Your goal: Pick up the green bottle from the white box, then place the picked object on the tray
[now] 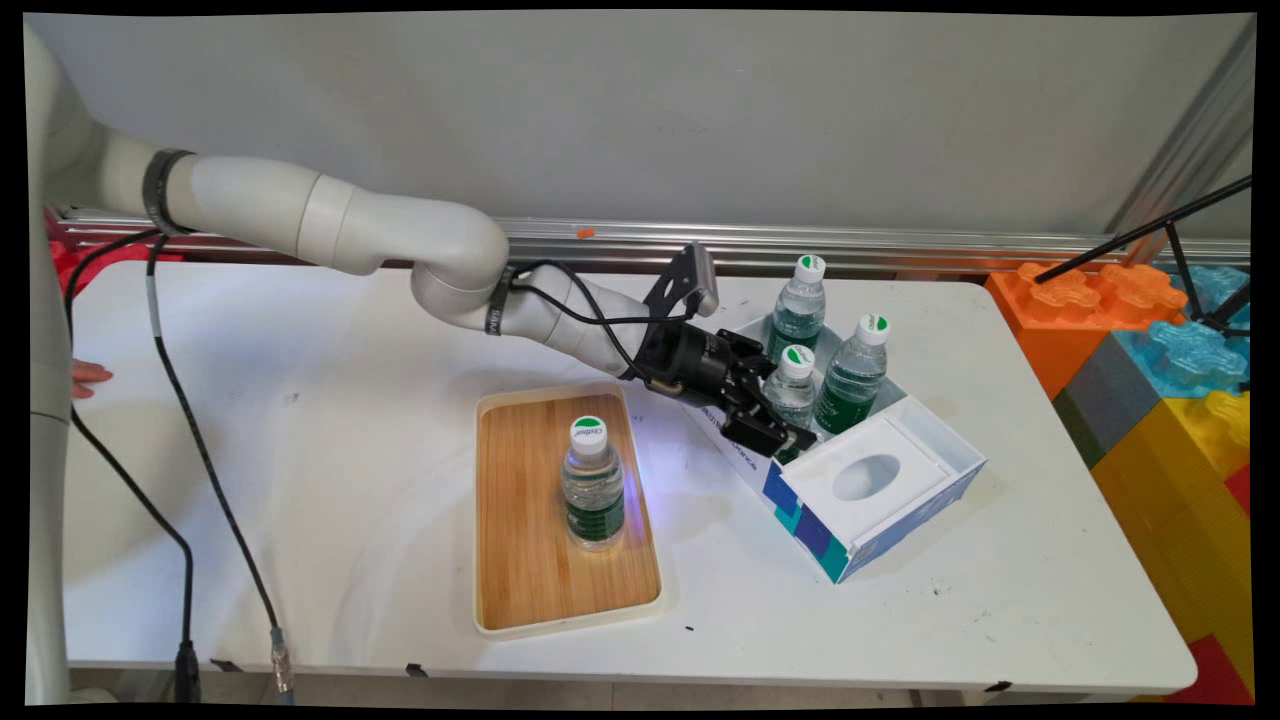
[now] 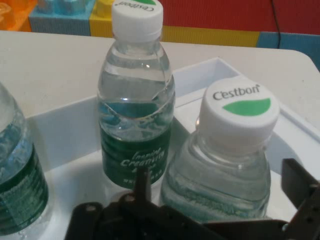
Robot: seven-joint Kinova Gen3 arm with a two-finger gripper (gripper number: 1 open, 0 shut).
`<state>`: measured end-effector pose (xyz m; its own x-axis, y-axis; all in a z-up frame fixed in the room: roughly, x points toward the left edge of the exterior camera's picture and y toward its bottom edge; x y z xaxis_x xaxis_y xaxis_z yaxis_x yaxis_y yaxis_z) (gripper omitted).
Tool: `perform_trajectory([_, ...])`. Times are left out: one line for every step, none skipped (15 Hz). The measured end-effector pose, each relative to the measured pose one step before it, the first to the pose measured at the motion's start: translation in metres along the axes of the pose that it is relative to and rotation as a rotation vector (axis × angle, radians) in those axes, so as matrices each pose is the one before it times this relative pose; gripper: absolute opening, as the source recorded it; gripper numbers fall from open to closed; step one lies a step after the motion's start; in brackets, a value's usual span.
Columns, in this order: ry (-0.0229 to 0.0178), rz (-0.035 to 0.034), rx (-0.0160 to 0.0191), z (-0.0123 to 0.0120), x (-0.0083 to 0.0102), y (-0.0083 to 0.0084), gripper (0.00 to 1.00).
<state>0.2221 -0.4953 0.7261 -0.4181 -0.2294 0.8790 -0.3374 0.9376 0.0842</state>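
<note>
An open white and blue box (image 1: 930,455) on the table's right half holds three water bottles with green labels and white caps. My gripper (image 1: 785,408) reaches into it from the left, open, with its fingers on either side of the nearest bottle (image 1: 795,382). In the hand view that bottle (image 2: 235,150) stands between my fingers (image 2: 300,182) with a gap on each side, and my gripper (image 2: 220,205) is low on its body. A second bottle (image 2: 136,110) stands just behind it and a third (image 2: 15,185) shows at the left edge. These are the other two bottles (image 1: 855,368) (image 1: 800,300) in the main view.
A wooden tray (image 1: 520,590) with a cream rim lies in front of the arm, with one more bottle (image 1: 592,485) upright on it. Large coloured blocks (image 1: 1150,350) are stacked past the table's right edge. A person's hand (image 1: 88,375) rests at the left edge. Black cables (image 1: 200,450) hang over the left side.
</note>
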Motion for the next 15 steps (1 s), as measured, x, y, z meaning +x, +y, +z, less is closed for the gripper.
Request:
perform_trajectory([0.00133, 0.00214, -0.00277, 0.00161, -0.00009, 0.00030, 1.00])
perform_trajectory([0.00155, 0.00266, -0.00278, 0.00120, -0.00001, 0.00020, 0.00])
perform_trajectory([0.00210, 0.00363, -0.00455, 0.00129, -0.00001, 0.00039, 0.00])
perform_trajectory([0.00211, 0.00172, -0.00127, 0.00087, -0.00026, -0.00023, 0.00])
perform_trajectory([0.00166, 0.00104, -0.00050, 0.00062, -0.00021, -0.00034, 0.00])
perform_trajectory([0.00140, 0.00037, 0.00058, 0.00026, -0.00033, -0.00061, 0.00])
perform_trajectory([0.00149, 0.00072, 0.00104, 0.00007, -0.00044, -0.00102, 0.00])
perform_trajectory([0.00121, 0.00051, 0.00040, -0.00024, -0.00033, -0.00074, 0.00])
perform_trajectory([0.00128, 0.00024, -0.00012, -0.00028, -0.00017, -0.00052, 0.00])
perform_trajectory([0.00260, 0.00060, -0.00028, -0.00064, -0.00016, -0.00084, 0.00])
perform_trajectory([0.00627, 0.00123, -0.00251, -0.00145, 0.00032, -0.00095, 0.00])
perform_trajectory([0.00958, 0.00302, -0.00427, -0.00250, 0.00122, -0.00091, 0.00])
perform_trajectory([0.00974, 0.00356, -0.00376, -0.00287, 0.00138, -0.00086, 0.00])
perform_trajectory([0.01354, 0.00507, -0.00543, -0.00410, 0.00219, -0.00116, 0.00])
perform_trajectory([0.01281, 0.00457, -0.00343, -0.00506, 0.00203, -0.00081, 0.00])
